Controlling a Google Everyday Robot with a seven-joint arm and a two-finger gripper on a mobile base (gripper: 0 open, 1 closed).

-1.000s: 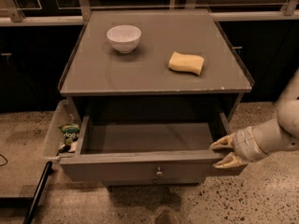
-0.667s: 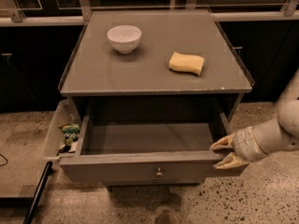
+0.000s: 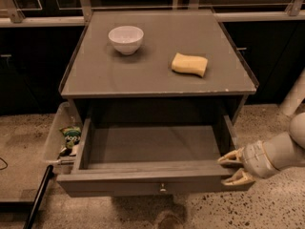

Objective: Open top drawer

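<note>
The drawer (image 3: 152,149) of the grey cabinet is pulled far out toward me. Its shallow grey box is empty, and its front panel carries a small round metal knob (image 3: 163,189) at centre. My gripper (image 3: 234,168) is at the drawer's right front corner, its pale fingers (image 3: 231,157) spread above and below the top edge of the front panel. The floor is visible beneath the open drawer.
A white bowl (image 3: 126,38) and a yellow sponge (image 3: 189,64) sit on the cabinet top (image 3: 157,75). A clear bin (image 3: 57,132) with small packets hangs at the cabinet's left side. A black pole (image 3: 38,197) leans at lower left. Speckled floor surrounds the cabinet.
</note>
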